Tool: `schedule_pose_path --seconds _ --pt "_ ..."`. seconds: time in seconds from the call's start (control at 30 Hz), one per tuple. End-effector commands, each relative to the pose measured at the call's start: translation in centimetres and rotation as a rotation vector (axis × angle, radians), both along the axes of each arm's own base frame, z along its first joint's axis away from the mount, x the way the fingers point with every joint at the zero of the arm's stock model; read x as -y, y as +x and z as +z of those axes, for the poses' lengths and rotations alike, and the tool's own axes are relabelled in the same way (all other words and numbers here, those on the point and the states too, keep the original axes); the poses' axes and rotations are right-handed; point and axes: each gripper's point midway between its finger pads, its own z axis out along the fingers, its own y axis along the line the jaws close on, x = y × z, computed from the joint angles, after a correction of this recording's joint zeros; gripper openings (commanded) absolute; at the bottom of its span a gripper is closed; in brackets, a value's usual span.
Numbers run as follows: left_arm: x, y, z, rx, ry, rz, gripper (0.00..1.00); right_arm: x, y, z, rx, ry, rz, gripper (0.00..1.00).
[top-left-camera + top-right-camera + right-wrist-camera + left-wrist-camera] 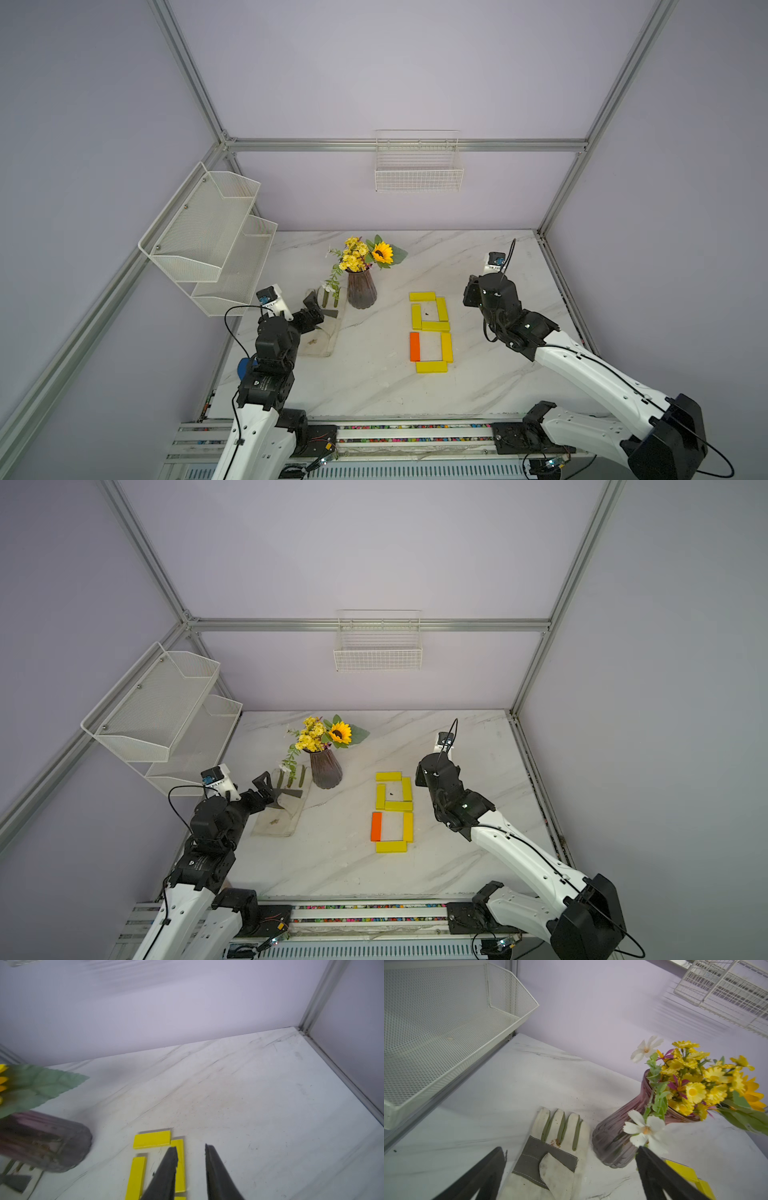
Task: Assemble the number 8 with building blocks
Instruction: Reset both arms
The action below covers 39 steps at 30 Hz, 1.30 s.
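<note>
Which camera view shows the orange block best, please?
The top views. In both top views the orange block lies whole and uncovered, with nothing in front of it. The left wrist view and the right wrist view show only some yellow blocks; the orange one is outside them.

Building blocks (435, 326) right of vase (361, 291)

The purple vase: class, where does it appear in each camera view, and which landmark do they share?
In both top views: vase mid-table, left of the yellow building blocks.
Left wrist: vase lower middle of the picture, beside the glove.
Right wrist: vase at picture's left edge, blurred.
Shared landmark: those yellow blocks.
</note>
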Motion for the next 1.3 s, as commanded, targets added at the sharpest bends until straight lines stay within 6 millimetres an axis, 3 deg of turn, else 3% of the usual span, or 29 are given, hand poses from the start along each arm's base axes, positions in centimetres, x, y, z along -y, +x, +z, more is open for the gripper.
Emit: schedule_pose_path --seconds 0.0,0.13,0.23,0.33,0.4,0.47,0.53,0.6,0.63,0.8,0.87,0.93,1.03,1.27 --pt "-1.3 0.6 2.6 0.063 0.117 0.055 1.0 1.7 2.2 0.0 0.113 -0.138 0.008 0.39" --pt "-1.5 1.3 0.1 0.017 0.223 0.042 1.0 5.4 3.8 -2.8 0.142 -0.163 -0.009 0.43" --pt "-2.5 1.6 -2.0 0.023 0.295 0.095 1.0 8.4 3.9 -5.4 0.205 -0.18 -0.03 0.43" --pt "-3.1 1.8 -3.7 0.072 0.305 0.119 1.0 9.8 3.1 -5.6 0.366 -0.205 0.001 0.43" --pt "-3.0 2.3 -4.1 0.096 0.301 0.106 1.0 10.7 3.7 -7.1 0.346 -0.213 0.002 0.43" --pt "-2.8 3.1 -4.9 0.088 0.294 0.082 1.0 10.9 4.6 -7.7 0.337 -0.233 0.022 0.58" --pt "-2.4 4.1 -5.8 0.074 0.303 0.047 1.0 12.6 5.0 -8.4 0.322 -0.173 -0.016 0.76" --pt "-2.2 4.9 -6.7 0.065 0.307 0.025 1.0 14.4 3.9 -9.1 0.358 -0.099 -0.021 0.97" --pt "-2.2 5.2 -7.1 0.069 0.304 0.014 1.0 15.1 3.3 -8.5 0.423 -0.076 -0.036 0.97" --pt "-1.6 6.4 -7.7 0.131 0.296 -0.04 1.0 14.2 3.4 -9.0 0.384 -0.086 0.028 0.97" --pt "-1.2 7.5 -7.6 0.122 0.327 -0.071 1.0 15.0 4.3 -9.4 0.353 -0.072 -0.019 0.97" --pt "-1.6 8.4 -8.6 0.084 0.33 -0.062 1.0 16.2 5.1 -9.8 0.307 -0.065 -0.086 0.97" --pt "-2.1 9.5 -11.4 0.042 0.322 -0.054 1.0 16.0 5.0 -9.8 0.313 -0.068 -0.085 0.97" --pt "-1.5 11.6 -12.1 -0.022 0.327 -0.123 1.0 16.0 5.0 -9.7 0.315 -0.071 -0.085 0.97"
